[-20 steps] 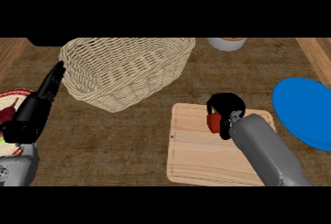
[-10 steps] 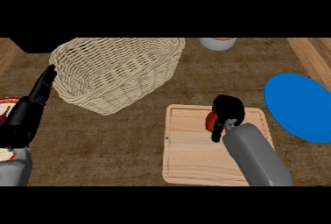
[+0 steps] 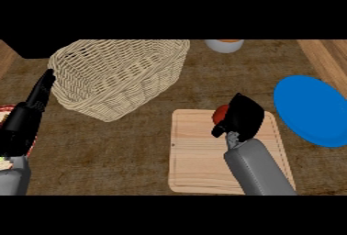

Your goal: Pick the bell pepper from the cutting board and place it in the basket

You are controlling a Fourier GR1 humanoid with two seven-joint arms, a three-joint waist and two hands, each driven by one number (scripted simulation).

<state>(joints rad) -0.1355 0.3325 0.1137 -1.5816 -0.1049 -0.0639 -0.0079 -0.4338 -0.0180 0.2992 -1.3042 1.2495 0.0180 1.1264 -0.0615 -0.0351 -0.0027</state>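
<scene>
Red shows only as a small patch where the bell pepper (image 3: 220,113) peeks out at the left of the right hand (image 3: 240,120), whose black fingers curl round it above the far end of the pale wooden cutting board (image 3: 196,158), so most of the pepper is hidden. The woven basket (image 3: 119,75) stands well apart to the left on the brown counter (image 3: 136,151), while the left hand (image 3: 27,117) rests open at the left edge, fingers straight and pointing up. A blue plate (image 3: 311,110) is cut off at the right edge, a white cup with an orange top (image 3: 224,44) is cut by the top, and no writing can be read anywhere.
</scene>
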